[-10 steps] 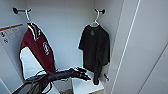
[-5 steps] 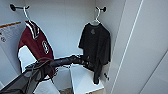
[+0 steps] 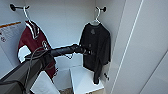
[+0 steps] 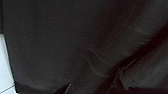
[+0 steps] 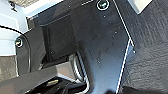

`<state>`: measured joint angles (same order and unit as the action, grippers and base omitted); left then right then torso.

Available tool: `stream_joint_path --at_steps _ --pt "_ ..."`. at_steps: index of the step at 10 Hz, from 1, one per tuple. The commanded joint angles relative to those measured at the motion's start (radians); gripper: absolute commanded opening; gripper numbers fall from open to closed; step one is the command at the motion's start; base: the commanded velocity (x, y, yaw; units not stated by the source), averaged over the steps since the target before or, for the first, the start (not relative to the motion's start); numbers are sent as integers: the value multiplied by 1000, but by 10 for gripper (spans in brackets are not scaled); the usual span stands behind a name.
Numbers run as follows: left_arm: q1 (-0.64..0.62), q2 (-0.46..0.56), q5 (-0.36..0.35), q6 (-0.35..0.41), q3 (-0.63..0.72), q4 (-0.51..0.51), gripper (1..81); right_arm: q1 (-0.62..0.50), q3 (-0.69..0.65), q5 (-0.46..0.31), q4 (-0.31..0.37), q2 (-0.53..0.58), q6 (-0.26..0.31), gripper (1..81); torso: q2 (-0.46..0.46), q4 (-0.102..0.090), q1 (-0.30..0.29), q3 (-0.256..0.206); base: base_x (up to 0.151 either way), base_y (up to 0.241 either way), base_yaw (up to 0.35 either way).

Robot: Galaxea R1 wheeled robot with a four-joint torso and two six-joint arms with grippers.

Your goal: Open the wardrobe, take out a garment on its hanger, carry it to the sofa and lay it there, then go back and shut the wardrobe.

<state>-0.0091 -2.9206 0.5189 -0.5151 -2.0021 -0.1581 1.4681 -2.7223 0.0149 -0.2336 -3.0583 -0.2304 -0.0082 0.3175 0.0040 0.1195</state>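
Note:
The wardrobe (image 3: pixel 140 50) stands open, its white door swung out at the right. Inside, the black garment (image 3: pixel 100 42) dangles from a white hanger (image 3: pixel 96 15) hooked on a dark peg at the upper right. My left arm comes in from the left at mid-height. Its left gripper (image 3: pixel 91 52) is against the middle of the garment's front. The left wrist view has that black fabric (image 4: pixel 82 42) very close, creased in folds. Whether the cloth is gripped cannot be made out. The sofa is out of view.
A maroon jacket with white sleeves (image 3: pixel 32 42) hangs on a second hanger at the wardrobe's left, just behind my left arm. A white box or shelf (image 3: pixel 82 80) sits low under the black garment. The right wrist view has my own dark plate (image 5: pixel 100 50).
My left arm has risen and stretched right, from below the jacket up to the front of the black garment. Both hanging clothes have stayed in place.

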Motion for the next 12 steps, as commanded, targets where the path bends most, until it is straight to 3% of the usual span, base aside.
stream_joint_path --at_steps 1,5,8,12 --pt "-249 -20 -28 -81 -52 2 811 -45 0 -53 23 0 -3 811 0 0 0 0 0 0 0" --pt "-353 -34 -76 -170 -121 2 811 -42 4 -52 40 0 -3 811 0 0 0 0 0 0 0" --pt "-410 -23 -137 -296 -136 2 811 -42 4 -52 48 -4 -3 811 0 0 0 0 0 0 0" --pt "-478 -31 -210 -401 -150 2 811 -41 1 -52 54 -7 -3 811 0 0 0 0 0 0 0"
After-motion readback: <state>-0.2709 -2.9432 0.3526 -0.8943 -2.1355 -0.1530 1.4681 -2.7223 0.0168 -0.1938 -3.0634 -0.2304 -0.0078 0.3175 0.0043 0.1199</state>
